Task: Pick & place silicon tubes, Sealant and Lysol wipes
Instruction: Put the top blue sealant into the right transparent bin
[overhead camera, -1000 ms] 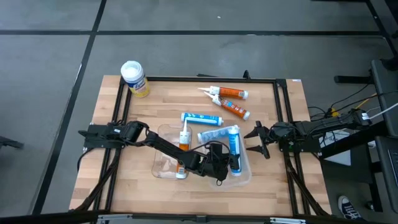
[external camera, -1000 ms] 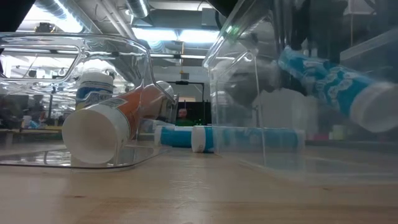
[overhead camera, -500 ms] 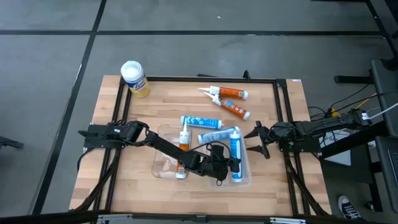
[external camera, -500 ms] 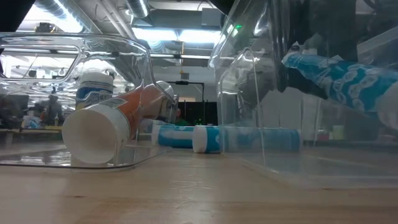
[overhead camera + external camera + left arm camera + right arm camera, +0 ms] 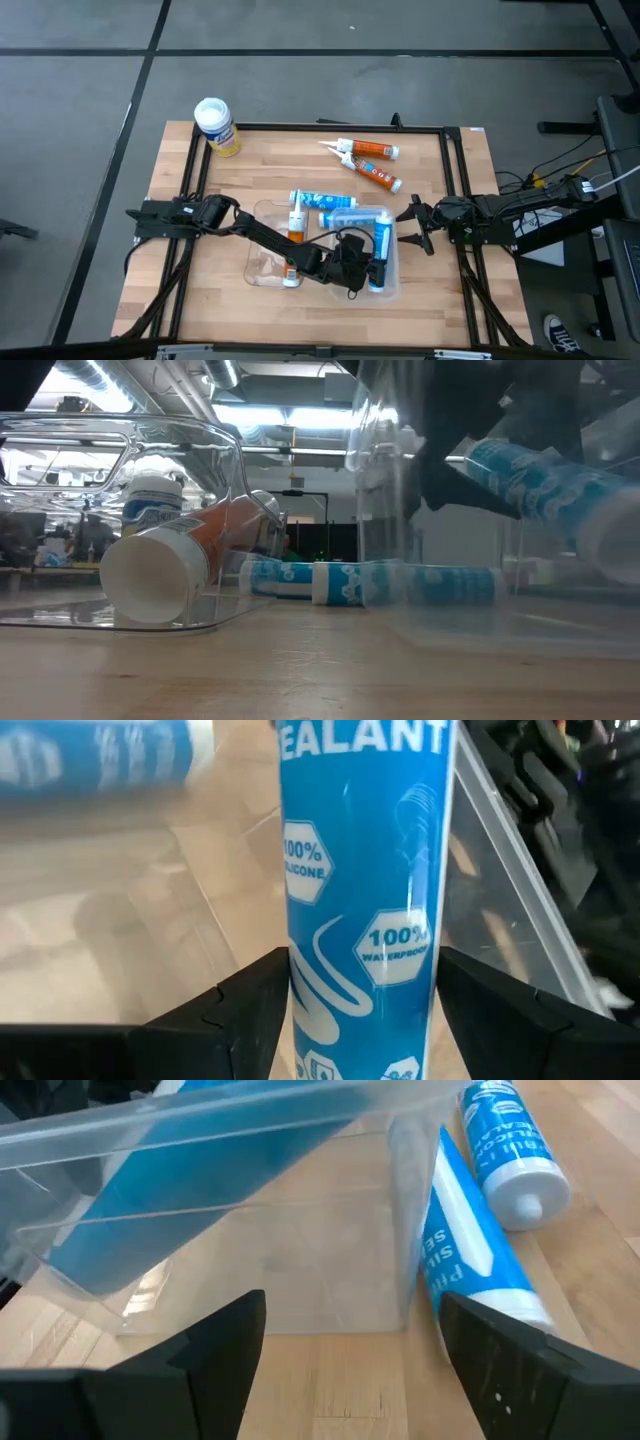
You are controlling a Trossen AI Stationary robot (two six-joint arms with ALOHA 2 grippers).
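Observation:
My left gripper [image 5: 362, 270] reaches from the left over a clear plastic bin [image 5: 392, 285] and is shut on a blue sealant tube [image 5: 378, 250]. The tube also shows in the left wrist view [image 5: 360, 870] and slants inside the bin in the low view [image 5: 545, 485]. My right gripper [image 5: 412, 222] waits open and empty just right of that bin. Two blue tubes [image 5: 322, 199] lie on the table just beyond the bin. Two orange tubes [image 5: 370, 163] lie farther back. The yellow Lysol wipes canister [image 5: 215, 125] stands upright at the far left corner. My left gripper pinches the blue tube's body [image 5: 325, 1005] between its two fingers [image 5: 250, 1015], one on each side. The fingers come from the table's left and lie across the tube. The tube is tilted and held above the bin's floor, inside its walls.
A second clear bin [image 5: 262, 272] lies left of the first, with an orange tube [image 5: 296, 225] inside; its white end shows close in the low view [image 5: 150, 575]. A black frame [image 5: 447, 180] runs along the table's sides. Bare wood lies along the near edge.
My left gripper has carried the blue tube a little toward the near edge, deeper into the right-hand bin. The bin has slid and turned squarer. The loose blue tube beside it has barely moved.

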